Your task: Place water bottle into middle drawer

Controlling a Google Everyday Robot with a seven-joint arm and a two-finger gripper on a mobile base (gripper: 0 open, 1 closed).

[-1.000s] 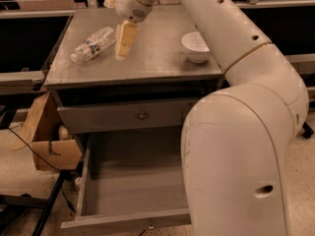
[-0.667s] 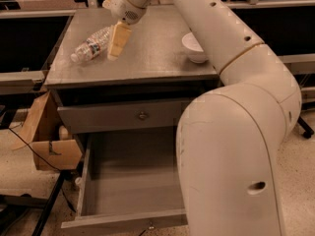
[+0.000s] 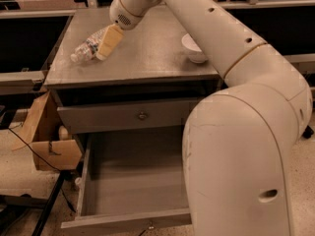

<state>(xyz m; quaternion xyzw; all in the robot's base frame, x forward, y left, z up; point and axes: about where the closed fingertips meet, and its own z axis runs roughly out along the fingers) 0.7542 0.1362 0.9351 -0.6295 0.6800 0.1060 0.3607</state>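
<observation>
- Now, the tool [image 3: 106, 44] is down over the back-left part of the bench [image 3: 147, 63]. It sits at the end of the pale arm [image 3: 236, 132] that reaches in from the right, and its tan tip lies against or right over the bottle.
- Whether the tool is wide, narrow or already closed on the bottle cannot be told from this angle.
- The water bottle [image 3: 86, 49] lies on its side on the bench top, near the left edge, with its far end hidden behind the tool.
- Its long axis runs on a slant, with the white cap pointing toward the front-left corner of the bench and the base toward the back-right.
- The step in hand, as I judge it, is getting hold of the bottle. It rests on the bench, not yet lifted, so the carrying is all to come.
- The next move calls for a firm grip across the ribbed body, crosswise to that slanted axis, then a lift clear of the bench top.
- After that the bottle must travel forward over the front edge and down past the shut upper drawer [image 3: 141, 115] with its round knob.
- The middle drawer [image 3: 138, 176] stands pulled out below, its grey floor in plain sight, well apart from the bottle.
- Farther out, a white bowl [image 3: 193, 48] sits on the right side of the bench, well apart from the bottle.
- A cardboard box [image 3: 49, 144] stands on the floor to the left of the cabinet.
</observation>
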